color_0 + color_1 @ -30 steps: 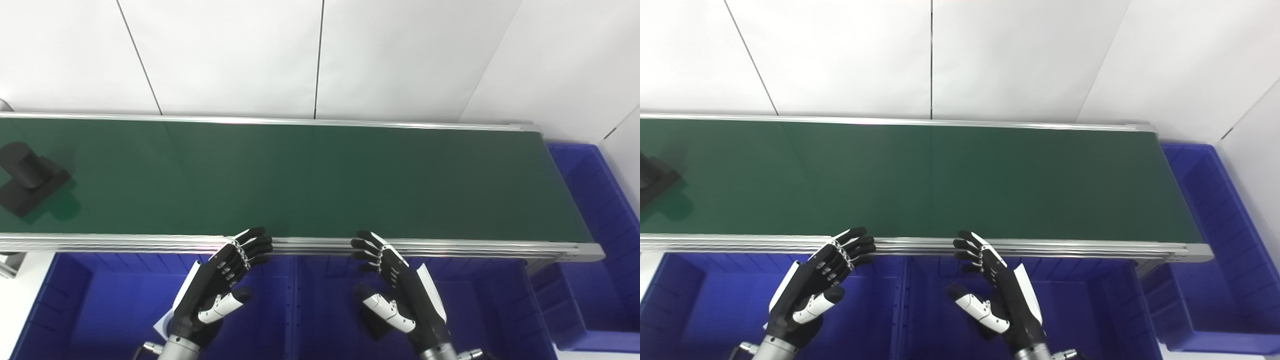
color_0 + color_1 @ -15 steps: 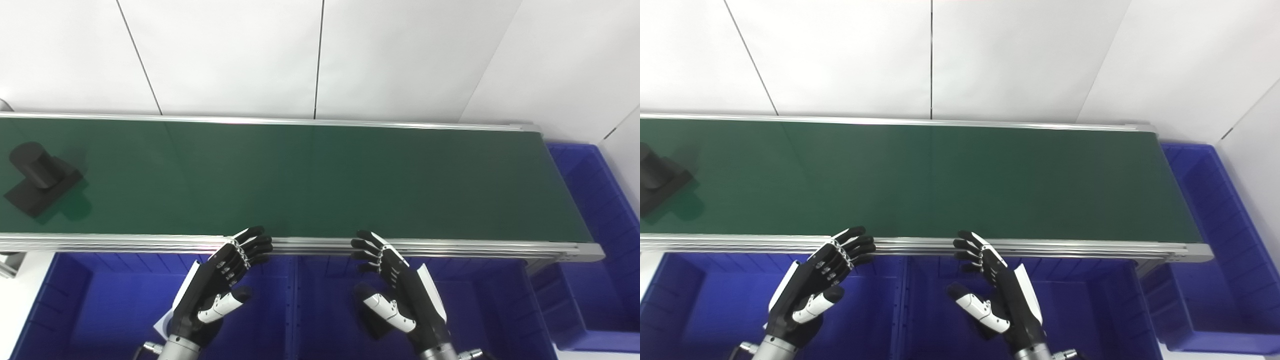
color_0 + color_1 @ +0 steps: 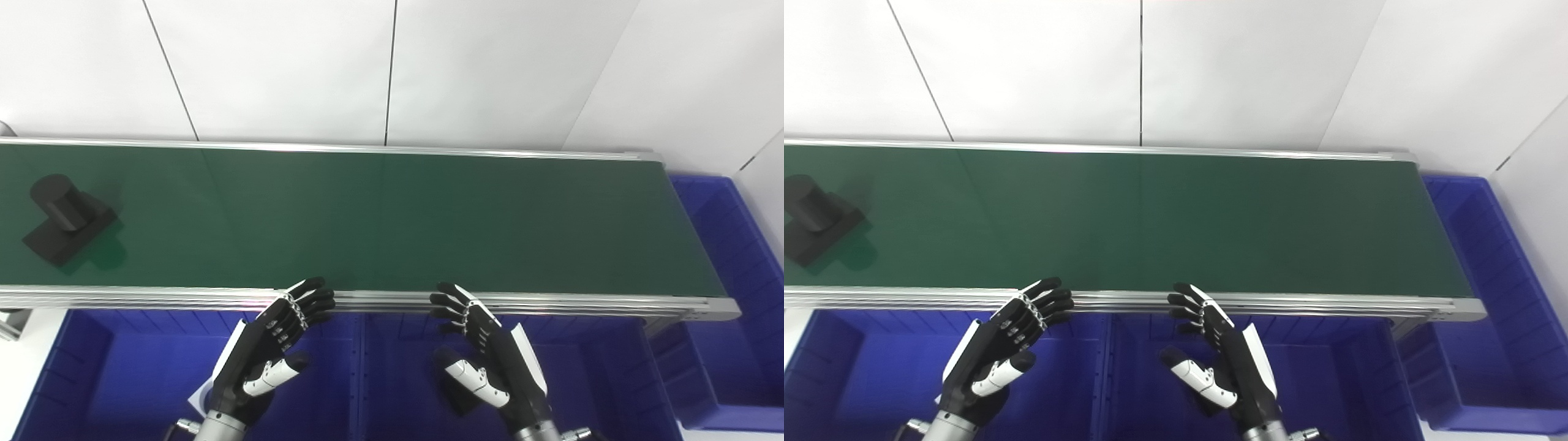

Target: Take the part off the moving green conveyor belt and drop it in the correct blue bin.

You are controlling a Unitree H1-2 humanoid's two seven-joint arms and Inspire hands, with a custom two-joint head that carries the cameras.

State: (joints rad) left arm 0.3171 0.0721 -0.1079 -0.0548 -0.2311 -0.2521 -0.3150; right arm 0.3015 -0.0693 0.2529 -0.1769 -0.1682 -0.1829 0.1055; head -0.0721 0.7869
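A black part, a flat base with a short upright cylinder, rides at the far left of the green conveyor belt. My left hand hovers open over the blue bins below the belt's near rail, far to the right of the part. My right hand hangs open beside it, palm inward, holding nothing. Both hands' fingertips reach up to the rail.
Blue bins sit under the near rail: one at left, one at right, with a divider between. Another blue bin stands past the belt's right end. A white wall runs behind the belt.
The black part has travelled to the right along the belt, further into view. Both hands have stayed where they were, open.
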